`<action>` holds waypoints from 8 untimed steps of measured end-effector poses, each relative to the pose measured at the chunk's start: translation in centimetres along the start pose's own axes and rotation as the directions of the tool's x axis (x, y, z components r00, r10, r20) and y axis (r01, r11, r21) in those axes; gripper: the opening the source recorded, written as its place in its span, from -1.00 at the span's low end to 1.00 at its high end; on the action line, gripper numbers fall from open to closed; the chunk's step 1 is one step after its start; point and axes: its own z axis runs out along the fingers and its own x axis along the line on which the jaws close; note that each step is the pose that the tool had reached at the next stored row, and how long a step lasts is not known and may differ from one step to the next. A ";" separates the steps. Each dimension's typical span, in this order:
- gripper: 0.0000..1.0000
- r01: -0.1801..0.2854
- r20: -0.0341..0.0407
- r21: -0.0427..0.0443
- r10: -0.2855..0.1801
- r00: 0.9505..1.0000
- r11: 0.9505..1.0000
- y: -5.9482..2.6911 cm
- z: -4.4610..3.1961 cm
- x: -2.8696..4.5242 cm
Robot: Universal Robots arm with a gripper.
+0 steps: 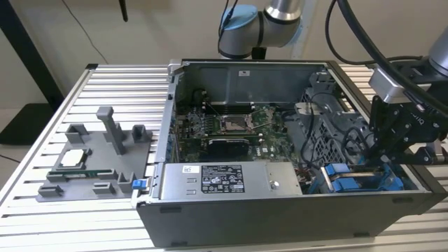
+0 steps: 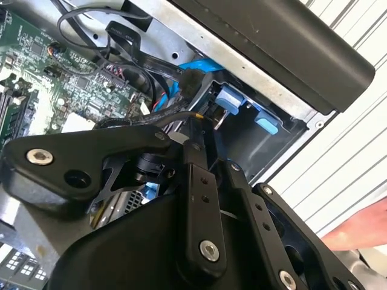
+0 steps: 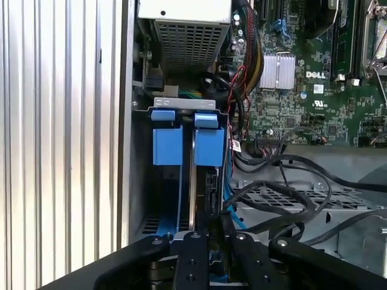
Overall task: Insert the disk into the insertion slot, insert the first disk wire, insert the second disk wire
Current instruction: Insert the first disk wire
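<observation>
A robotics lab bench: a ribbed aluminium table (image 1: 119,84) holds an opened computer case (image 1: 280,220), a grey fixture (image 1: 84,157) of loose parts at the case's nine o'clock, the arm (image 1: 263,23) at its twelve.

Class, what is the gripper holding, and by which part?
Cannot be told: the gripper sits by a black cable at the blue carriers.

case (image 1: 280,223): on desk (image 1: 105,86)
fixture plate (image 1: 91,163): on desk, at the exterior view's left of case
power supply (image 1: 224,181): inside case, front
motherboard (image 1: 231,123): behind power supply
carriers (image 1: 350,182): two side by side, beside power supply
end effector (image 1: 383,157): above carriers
</observation>
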 end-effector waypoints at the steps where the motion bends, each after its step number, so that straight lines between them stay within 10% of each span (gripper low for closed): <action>1: -1.00 0.000 0.000 0.000 0.000 1.000 1.000 0.00 0.04 0.00; 8: -1.00 0.000 0.000 0.000 0.000 1.000 1.000 -0.01 0.29 0.01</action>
